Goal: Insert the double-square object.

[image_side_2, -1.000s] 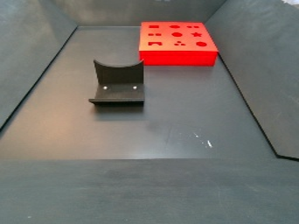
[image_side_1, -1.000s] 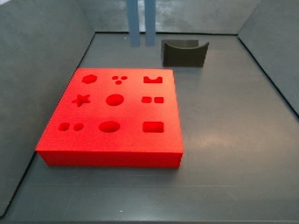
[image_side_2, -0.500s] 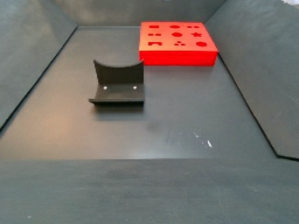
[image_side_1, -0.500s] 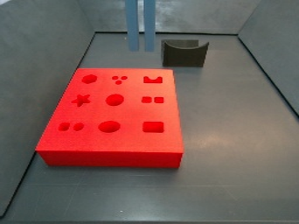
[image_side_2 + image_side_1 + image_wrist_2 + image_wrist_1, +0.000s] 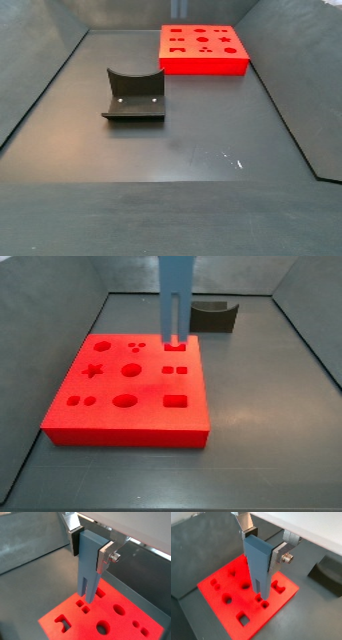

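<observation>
My gripper (image 5: 264, 544) is shut on the upper end of the double-square object (image 5: 258, 564), a tall blue-grey slab that hangs upright with its two prongs pointing down. Both wrist views show it, gripper (image 5: 90, 547) and slab (image 5: 89, 574). In a side view the slab (image 5: 175, 301) hangs over the far right part of the red board (image 5: 114, 406), with its prong tips near the small holes there. The gripper itself is above that frame. The tips seem to be just above the board (image 5: 120, 619). In the side view from the other end the board (image 5: 203, 62) shows, with a little of the slab at the top edge.
The dark fixture (image 5: 214, 316) with a curved notch stands on the floor behind the board's far right corner and also shows in a side view (image 5: 134, 95). Grey walls (image 5: 54, 296) enclose the floor on all sides.
The slab has moved from behind the board's far edge to over its far right part, and it hangs lower. The board and fixture have not moved.
</observation>
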Motion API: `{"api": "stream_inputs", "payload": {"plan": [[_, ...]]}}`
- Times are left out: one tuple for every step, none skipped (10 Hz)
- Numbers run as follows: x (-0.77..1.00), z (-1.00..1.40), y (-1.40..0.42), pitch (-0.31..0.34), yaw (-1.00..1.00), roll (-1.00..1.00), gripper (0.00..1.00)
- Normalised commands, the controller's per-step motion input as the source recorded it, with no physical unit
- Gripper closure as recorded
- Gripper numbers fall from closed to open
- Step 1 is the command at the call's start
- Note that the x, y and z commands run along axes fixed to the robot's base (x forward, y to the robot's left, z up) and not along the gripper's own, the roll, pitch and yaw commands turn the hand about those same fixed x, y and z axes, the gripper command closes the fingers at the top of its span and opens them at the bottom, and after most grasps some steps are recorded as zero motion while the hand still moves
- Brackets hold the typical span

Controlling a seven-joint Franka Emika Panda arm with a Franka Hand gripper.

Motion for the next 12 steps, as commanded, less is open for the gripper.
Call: {"api": "stream_inputs", "payload": {"plan": [[0.36, -0.18, -0.07, 0.104, 0.00, 0.16, 1.00], [0.00, 0.00, 0.00, 0.000, 0.00, 0.01, 1.00], [0.02, -0.28, 0.00, 0.009, 0.00, 0.08, 1.00], [0.12, -0.36, 0.00, 0.000, -0.05, 0.16, 1.00], [0.07, -0.21, 0.00, 0.000, -0.09, 0.12, 1.00], [0.00, -0.06, 0.00, 0.000, -0.05, 0.03, 1.00], [0.00, -0.13, 0.00, 0.030, -0.39, 0.23, 1.00], [0.00, 0.00, 0.00, 0.011, -0.16, 0.09, 1.00], [0.00, -0.04, 0.00, 0.000, 0.00, 0.00, 1.00], [0.00, -0.35, -0.07, 0.000, -0.05, -0.05, 1.00], [0.00, -0.37, -0.03, 0.000, -0.07, 0.00, 1.00], [0.00, -0.27, -0.03, 0.000, -0.05, 0.00, 1.00]]}}
